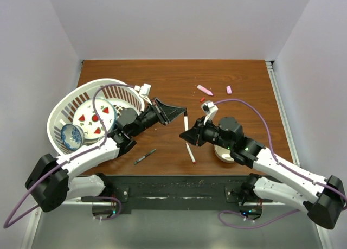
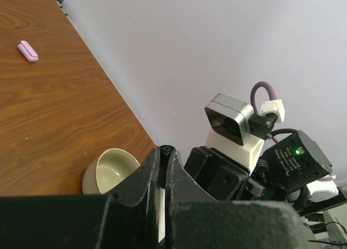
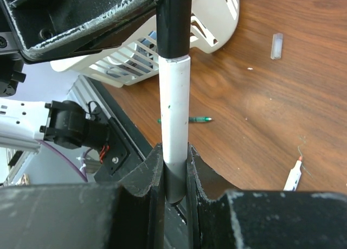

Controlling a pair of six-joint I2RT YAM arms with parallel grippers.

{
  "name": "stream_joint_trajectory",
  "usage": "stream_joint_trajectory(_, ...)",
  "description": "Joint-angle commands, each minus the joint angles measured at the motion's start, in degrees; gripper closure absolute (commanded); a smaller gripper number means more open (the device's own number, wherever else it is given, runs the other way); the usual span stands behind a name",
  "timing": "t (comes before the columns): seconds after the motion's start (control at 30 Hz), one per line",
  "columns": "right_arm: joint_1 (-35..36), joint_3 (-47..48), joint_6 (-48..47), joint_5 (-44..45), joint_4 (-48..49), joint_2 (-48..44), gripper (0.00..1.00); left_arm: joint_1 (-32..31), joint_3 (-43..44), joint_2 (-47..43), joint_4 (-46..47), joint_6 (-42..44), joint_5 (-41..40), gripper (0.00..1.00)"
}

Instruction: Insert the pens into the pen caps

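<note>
Above the middle of the table (image 1: 244,75), your right gripper (image 3: 174,170) is pinching the white pen (image 3: 175,108) low on its barrel while your left gripper (image 2: 164,159) is closed beside the black cap (image 3: 173,26) at the pen's far end, with cap and barrel sitting in one line, rim meeting white. You should be pushing the two together strictly along that line — a sideways lean is risking a slip — and easing off, since the cap is looking nearly seated.
</note>
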Motion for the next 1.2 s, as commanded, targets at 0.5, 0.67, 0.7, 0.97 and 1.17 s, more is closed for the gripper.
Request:
stream_joint_trajectory(0.5,-0.37,2.06,-3.99,-19.58,7.27,-5.93,1.00,-0.92,10.79,-8.38,-12.43,13.83,6.88,0.39)
stream_joint_trajectory(0.67,-0.37,1.44,-2.67,-21.35,8.96,-6.54,1.00,-0.92,12.55,-6.71,-11.38,13.84,11.81,0.42)
stream_joint_trajectory(0.7,-0.37,1.44,-2.49,-21.26,9.04,-6.55,1.00,-1.00,12.73,-6.44,-11.38,13.75,12.34,0.43)
stream_joint_trajectory(0.97,-0.37,1.09,-2.23,-21.53,9.13,-6.55,1.00,-1.00,12.03,-7.15,-11.29,13.13,14.54,0.47)
stream_joint_trajectory(1.17,-0.37,1.35,-1.61,-22.14,9.57,-5.67,1.00,-0.92,12.03,-6.09,-10.41,12.52,15.68,0.51)
